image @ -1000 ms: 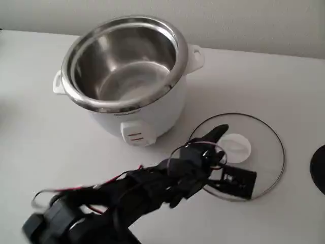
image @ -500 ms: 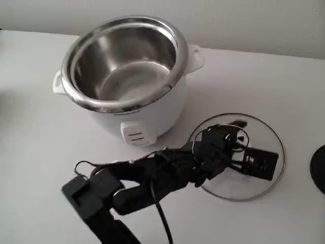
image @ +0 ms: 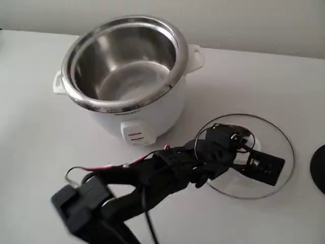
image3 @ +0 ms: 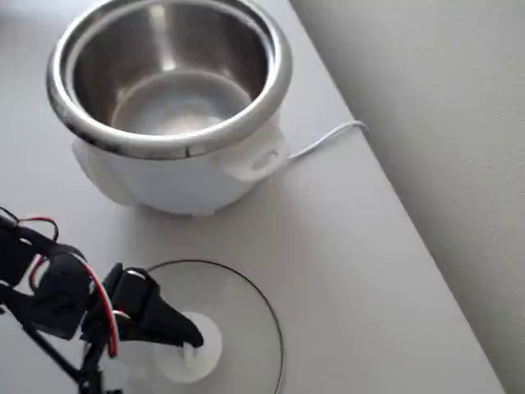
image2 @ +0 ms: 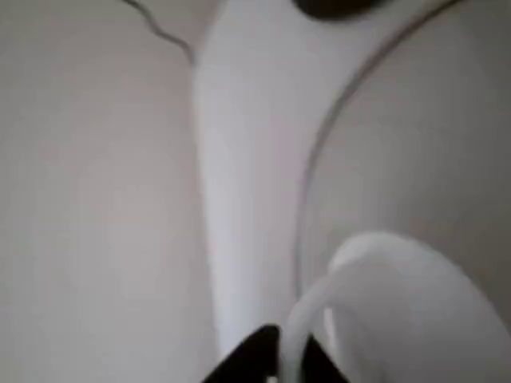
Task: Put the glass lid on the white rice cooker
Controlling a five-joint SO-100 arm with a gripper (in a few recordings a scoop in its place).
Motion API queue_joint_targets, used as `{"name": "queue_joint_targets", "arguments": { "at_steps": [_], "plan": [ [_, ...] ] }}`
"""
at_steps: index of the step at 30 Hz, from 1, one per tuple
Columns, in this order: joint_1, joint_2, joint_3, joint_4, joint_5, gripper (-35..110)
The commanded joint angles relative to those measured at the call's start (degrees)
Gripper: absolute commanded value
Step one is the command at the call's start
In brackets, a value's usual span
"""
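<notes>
The white rice cooker [image: 162, 114] stands open at the back of the table, its steel pot empty; the overhead view has the cooker [image3: 189, 180] at the top. The glass lid [image: 277, 140] lies flat on the table to its right front. My black gripper [image: 244, 147] is low over the lid's centre, at the white knob [image3: 197, 353]. In the overhead view the gripper [image3: 190, 341] has one black finger lying against the knob. The wrist view puts the knob [image2: 407, 303] very close, with a dark fingertip [image2: 255, 359] beside it. The jaws are shut.
A dark round object [image: 321, 168] sits at the right edge of the table. The cooker's white cord [image3: 328, 135] runs off toward the wall side, where the table edge [image3: 410, 230] lies close to the lid.
The arm swung right and reached over the lid's knob. The lid has slid slightly to the right on the table.
</notes>
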Motion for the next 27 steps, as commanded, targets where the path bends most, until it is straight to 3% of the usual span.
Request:
{"name": "queue_joint_targets", "arguments": {
  "at_steps": [1, 15, 27],
  "plan": [
    [2.46, 14.41, -5.62, -1.67, 0.35, 0],
    [3.87, 27.51, -9.14, -4.66, -8.7, 0],
    [2.11, 25.66, -37.44, 19.25, -2.72, 0]
  ]
}}
